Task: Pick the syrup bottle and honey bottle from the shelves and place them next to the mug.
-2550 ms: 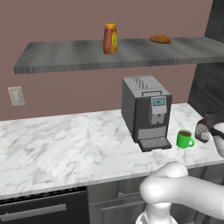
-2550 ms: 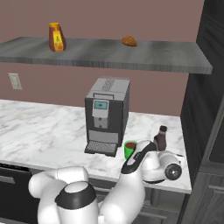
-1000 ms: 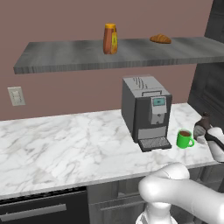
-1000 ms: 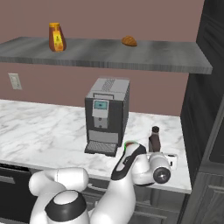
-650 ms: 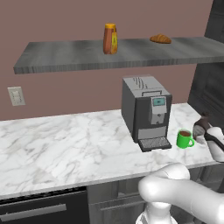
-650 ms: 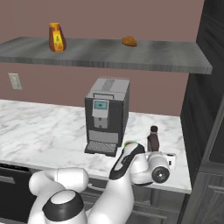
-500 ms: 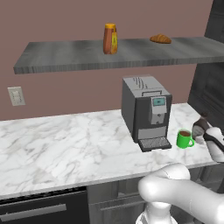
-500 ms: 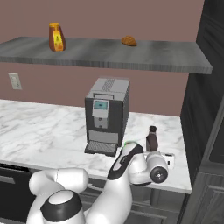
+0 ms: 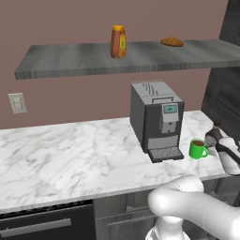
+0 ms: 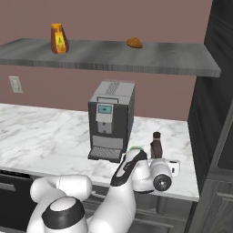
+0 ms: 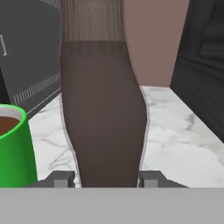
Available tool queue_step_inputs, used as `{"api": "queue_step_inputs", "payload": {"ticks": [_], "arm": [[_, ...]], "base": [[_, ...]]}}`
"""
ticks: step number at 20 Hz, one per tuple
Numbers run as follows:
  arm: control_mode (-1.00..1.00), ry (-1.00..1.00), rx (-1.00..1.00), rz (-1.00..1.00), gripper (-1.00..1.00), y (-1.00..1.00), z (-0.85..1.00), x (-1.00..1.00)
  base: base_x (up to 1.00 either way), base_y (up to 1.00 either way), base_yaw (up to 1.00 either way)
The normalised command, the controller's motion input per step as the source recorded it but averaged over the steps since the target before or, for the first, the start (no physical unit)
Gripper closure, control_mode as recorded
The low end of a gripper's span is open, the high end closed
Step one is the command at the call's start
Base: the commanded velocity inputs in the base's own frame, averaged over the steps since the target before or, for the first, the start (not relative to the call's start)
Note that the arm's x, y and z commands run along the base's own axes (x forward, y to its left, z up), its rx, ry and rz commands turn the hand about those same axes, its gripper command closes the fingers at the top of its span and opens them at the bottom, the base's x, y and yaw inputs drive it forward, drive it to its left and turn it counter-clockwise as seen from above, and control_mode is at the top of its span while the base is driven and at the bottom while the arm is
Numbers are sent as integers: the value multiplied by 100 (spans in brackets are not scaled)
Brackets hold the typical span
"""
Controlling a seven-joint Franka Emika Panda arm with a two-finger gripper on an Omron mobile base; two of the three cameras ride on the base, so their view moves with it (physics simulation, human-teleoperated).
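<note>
My gripper (image 11: pixel 105 179) is shut on the syrup bottle (image 11: pixel 103 109), a dark brown bottle held upright between both fingertips (image 11: pixel 61 178). The bottle's base is hidden. The green mug (image 11: pixel 13 148) with dark liquid stands just left of it on the marble. From the base views, the syrup bottle (image 9: pixel 214 134) (image 10: pixel 156 145) sits right of the mug (image 9: pixel 198 148), by the counter's right end. The amber honey bottle (image 9: pixel 118 41) (image 10: pixel 58 38) stands on the grey shelf (image 9: pixel 70 58) (image 10: pixel 136 59).
A grey coffee machine (image 9: pixel 157 119) (image 10: pixel 111 120) stands left of the mug. A croissant (image 9: pixel 172 41) (image 10: pixel 134 43) lies on the shelf to the right. A dark tall cabinet (image 10: pixel 218 91) bounds the counter's right end. A wall outlet (image 9: pixel 17 102) is at far left.
The gripper has carried the syrup bottle down and a little left toward the mug; over the last half second it has hardly moved.
</note>
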Motion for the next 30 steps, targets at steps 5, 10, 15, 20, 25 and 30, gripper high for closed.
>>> {"api": "queue_step_inputs", "payload": {"ticks": [5, 10, 15, 20, 25, 30], "arm": [[-100, 0, 0, 0, 100, 0, -1, 0], [-100, 0, 0, 0, -100, 0, 0, 0], [-100, 0, 0, 0, -100, 0, 0, 0], [-100, 0, 0, 0, -100, 0, 0, 0], [-100, 0, 0, 0, -100, 0, 0, 0], [-100, 0, 0, 0, -100, 0, 1, -4]], "base": [[0, 0, 0], [0, 0, 0], [0, 0, 0], [0, 0, 0], [0, 0, 0], [0, 0, 0]]}}
